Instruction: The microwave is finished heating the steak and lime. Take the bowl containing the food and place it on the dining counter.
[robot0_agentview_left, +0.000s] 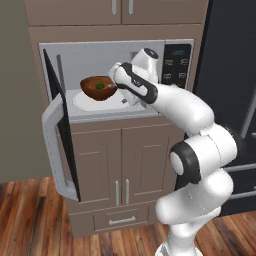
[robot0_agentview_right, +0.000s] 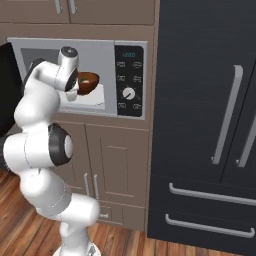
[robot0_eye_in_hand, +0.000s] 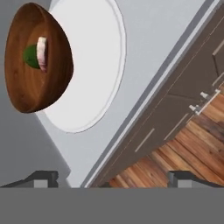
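Note:
The microwave (robot0_agentview_left: 176, 65) stands open, its door (robot0_agentview_left: 60, 135) swung out to the left. Inside, the reddish-brown bowl (robot0_agentview_left: 98, 88) (robot0_agentview_right: 88, 82) (robot0_eye_in_hand: 39, 83) sits over the white turntable (robot0_eye_in_hand: 96, 65). The green lime (robot0_eye_in_hand: 29, 57) and the pink steak (robot0_eye_in_hand: 42, 53) lie in the bowl. My gripper (robot0_eye_in_hand: 113, 177) is open, its two fingertips set wide apart with nothing between them. It hovers at the microwave's mouth just right of the bowl, not touching it. The dining counter is out of view.
The open door sticks out over the wooden floor (robot0_agentview_left: 30, 215) on the left. Brown cabinets (robot0_agentview_left: 122, 165) lie below the microwave and a tall dark fridge (robot0_agentview_right: 205, 125) stands to its right. My own arm crosses in front of the opening.

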